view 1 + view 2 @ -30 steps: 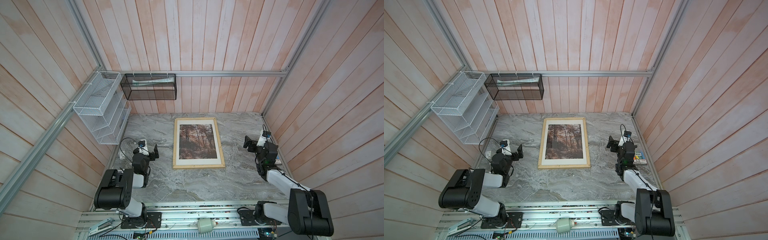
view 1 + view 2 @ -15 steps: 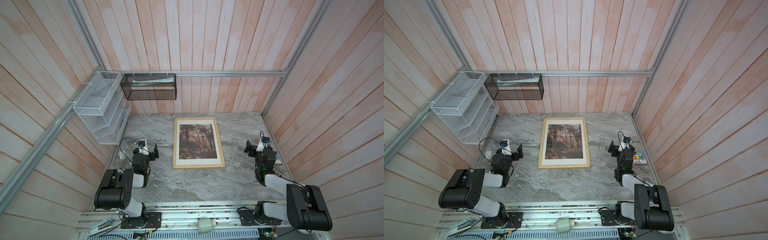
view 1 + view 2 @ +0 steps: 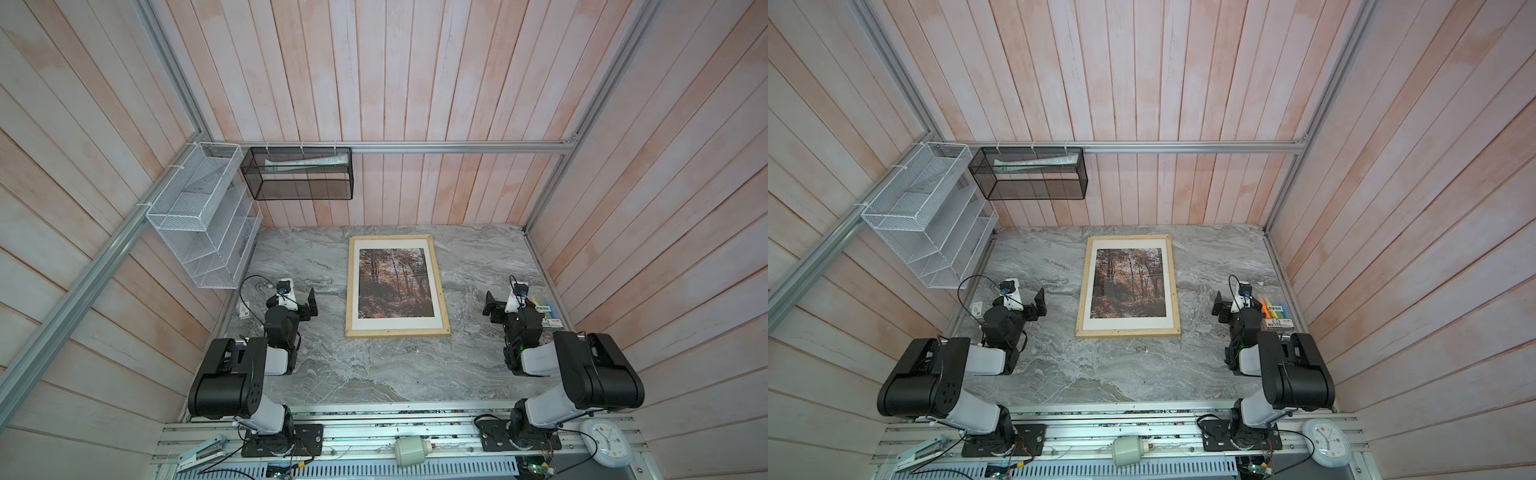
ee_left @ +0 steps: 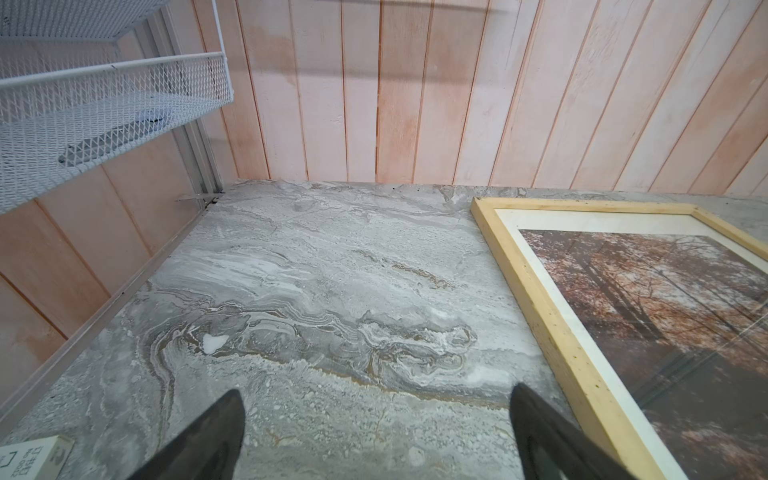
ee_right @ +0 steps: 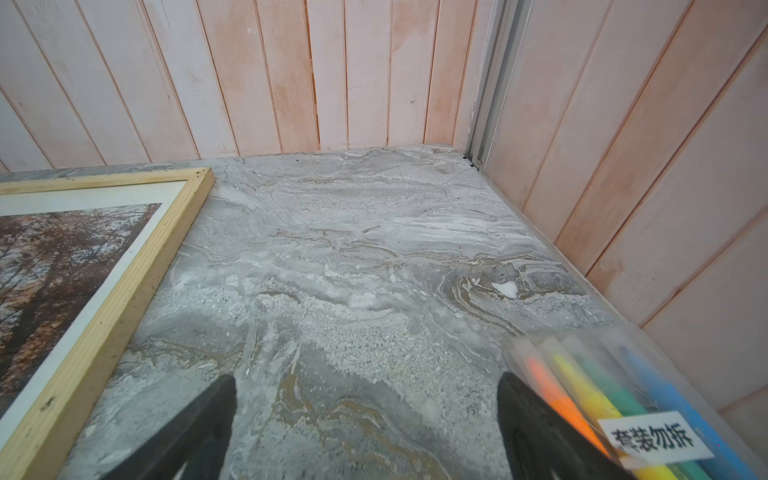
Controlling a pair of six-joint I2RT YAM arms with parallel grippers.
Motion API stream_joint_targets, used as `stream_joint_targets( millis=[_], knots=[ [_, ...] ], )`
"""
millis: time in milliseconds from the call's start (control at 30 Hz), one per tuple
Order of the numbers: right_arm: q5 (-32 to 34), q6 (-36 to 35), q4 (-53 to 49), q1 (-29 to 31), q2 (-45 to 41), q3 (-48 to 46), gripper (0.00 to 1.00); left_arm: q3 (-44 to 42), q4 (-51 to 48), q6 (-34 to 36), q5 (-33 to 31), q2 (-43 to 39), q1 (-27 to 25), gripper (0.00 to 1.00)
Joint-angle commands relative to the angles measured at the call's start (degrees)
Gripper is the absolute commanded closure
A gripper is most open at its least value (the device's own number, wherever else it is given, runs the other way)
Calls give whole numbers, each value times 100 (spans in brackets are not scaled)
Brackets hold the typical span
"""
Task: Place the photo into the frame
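Photo (image 3: 397, 282) lies inside the frame (image 3: 397, 333) mid-tabletop (image 3: 478, 270); left pincer (image 4: 376, 407) and right pincer (image 5: 368, 390) gape empty, so the task looks finished and calls only for keeping clear.

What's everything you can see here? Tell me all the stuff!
frame: one, pale wood, flat on the table's middle
photo: one, brown-orange forest, inside the frame
mat: one, white, around the photo
table: one, grey marble, under everything
wire rack: one, white, left wall
mesh basket: one, black, back wall
highlighter pack: one, orange, yellow, green, blue, table's right edge
clock: one, white, front rail, right end
left gripper: one, black, open, left of the frame
right gripper: one, black, open, right of the frame
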Motion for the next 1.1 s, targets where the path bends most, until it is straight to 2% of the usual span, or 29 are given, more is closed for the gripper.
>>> stream_joint_targets(
  millis=[0, 67, 167, 1067],
  knots=[
    [-155, -93, -117, -21, -210, 196, 2, 89, 33, 9, -29, -13, 21, 0],
    [-105, -11, 198, -21, -123, 108, 2, 87, 34, 7, -29, -15, 21, 0],
    [-140, -66, -38, -22, -189, 175, 2, 89, 28, 11, -29, -23, 21, 0],
    [-137, -63, 2, -22, -168, 168, 2, 86, 33, 3, -29, -19, 21, 0]
  ],
)
